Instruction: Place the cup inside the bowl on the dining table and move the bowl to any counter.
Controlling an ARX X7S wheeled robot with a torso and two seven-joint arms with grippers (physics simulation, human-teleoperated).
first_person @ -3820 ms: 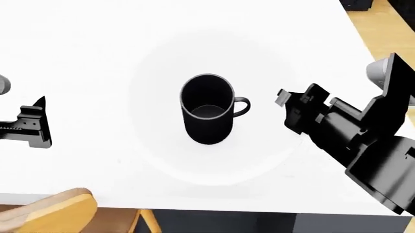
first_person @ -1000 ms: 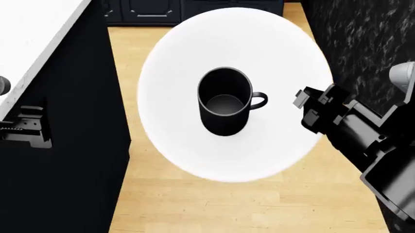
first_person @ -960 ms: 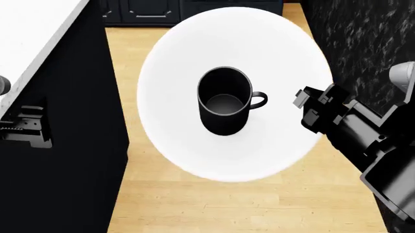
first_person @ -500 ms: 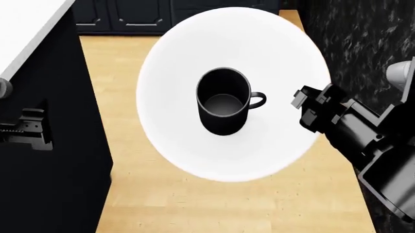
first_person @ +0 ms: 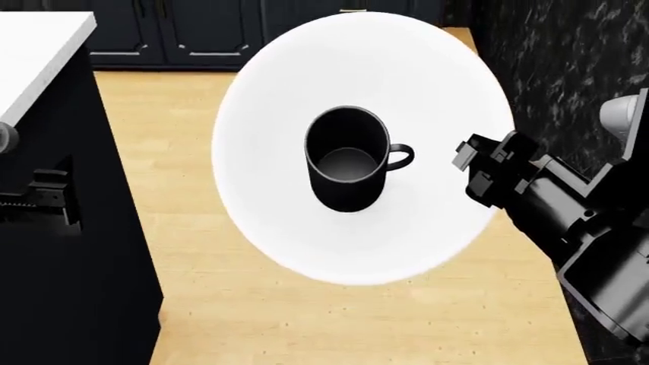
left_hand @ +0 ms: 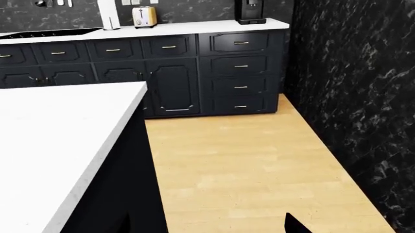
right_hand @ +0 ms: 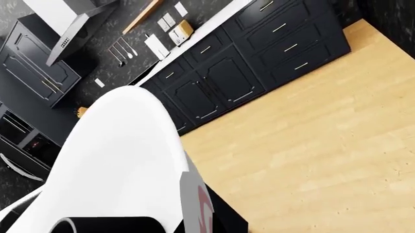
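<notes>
Jaws on the right gripper [first_person: 476, 173] pinch the rim of the bowl [first_person: 355, 91] at its 3 o'clock edge; left gripper [first_person: 36, 199] sits idle at 9 o'clock, jaw state can't tell.

Wood floor [first_person: 203, 304] is directly under the load, no support beneath. White-topped island [left_hand: 58, 141] at 10 o'clock; counter [left_hand: 162, 28] at 12 o'clock, well apart, with a toaster [left_hand: 144, 16] on it.

Bowl is airborne, held by 1 edge only. Risk, my read: the single-side grip lets it droop or slip in the pads during a turn.

Cup [first_person: 348, 169] stands upright at bowl centre, handle toward 3 o'clock. It's loose: a quick swing or tilt could slide or topple it out.
</notes>
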